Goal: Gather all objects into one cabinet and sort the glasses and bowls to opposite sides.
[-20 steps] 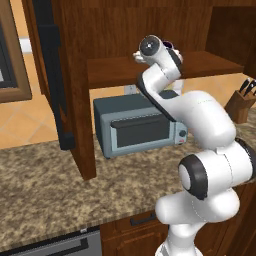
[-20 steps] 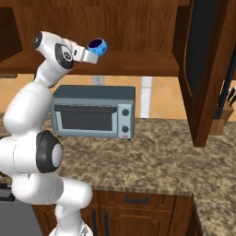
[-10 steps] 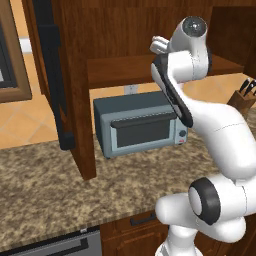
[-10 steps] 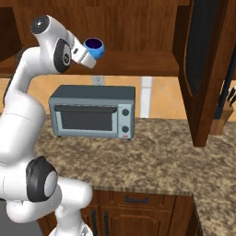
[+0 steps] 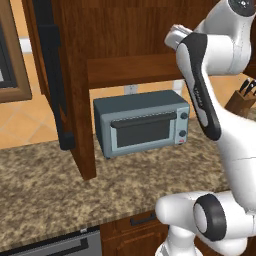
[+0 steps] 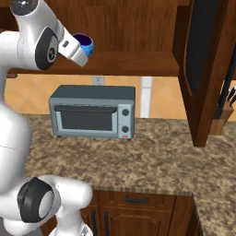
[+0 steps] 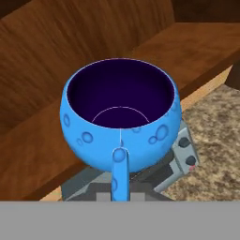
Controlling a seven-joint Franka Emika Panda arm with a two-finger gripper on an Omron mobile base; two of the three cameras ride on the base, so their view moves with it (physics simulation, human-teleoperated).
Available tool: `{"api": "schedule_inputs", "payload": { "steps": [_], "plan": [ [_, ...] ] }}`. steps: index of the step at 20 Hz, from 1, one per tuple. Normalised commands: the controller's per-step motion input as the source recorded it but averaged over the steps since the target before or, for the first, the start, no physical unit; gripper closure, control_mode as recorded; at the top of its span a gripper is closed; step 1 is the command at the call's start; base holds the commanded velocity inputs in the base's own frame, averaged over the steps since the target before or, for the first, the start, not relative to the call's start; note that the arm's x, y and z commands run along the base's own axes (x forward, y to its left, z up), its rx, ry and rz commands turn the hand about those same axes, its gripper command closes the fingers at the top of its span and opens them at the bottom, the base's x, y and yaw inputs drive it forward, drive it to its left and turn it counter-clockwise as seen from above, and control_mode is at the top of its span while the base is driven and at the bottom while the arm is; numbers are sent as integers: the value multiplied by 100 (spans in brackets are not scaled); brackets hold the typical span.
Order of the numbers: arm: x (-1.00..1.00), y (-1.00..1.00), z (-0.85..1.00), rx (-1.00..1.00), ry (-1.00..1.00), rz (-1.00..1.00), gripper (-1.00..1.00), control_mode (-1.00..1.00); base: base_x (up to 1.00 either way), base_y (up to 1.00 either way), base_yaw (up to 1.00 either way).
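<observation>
A glossy blue mug with a dark purple inside sits upright in my gripper, which is shut on its near rim. From the right base view the mug hangs at the front edge of the cabinet floor, a little above the board, with the gripper just in front of it. In the left base view my hand is in front of the cabinet, and the mug is hidden by the arm. The other objects are out of view.
A grey toaster oven stands on the granite counter right under the cabinet. The cabinet's dark-paned doors hang open on both sides. A knife block is at the far right.
The arm's upper joints have swung upward. The hand with the blue mug has stayed at about the same height and slid a little sideways along the cabinet front.
</observation>
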Motion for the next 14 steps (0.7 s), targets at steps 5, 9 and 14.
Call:
{"api": "schedule_inputs", "payload": {
  "steps": [5,9,14],
  "plan": [
    [-89,5,-53,-14,-7,6,100,-100,0,0,0],
    [-100,8,-28,-9,-17,4,100,-100,0,0,0],
    [-100,14,-16,-7,-22,4,100,-100,0,0,0]
  ]
}}
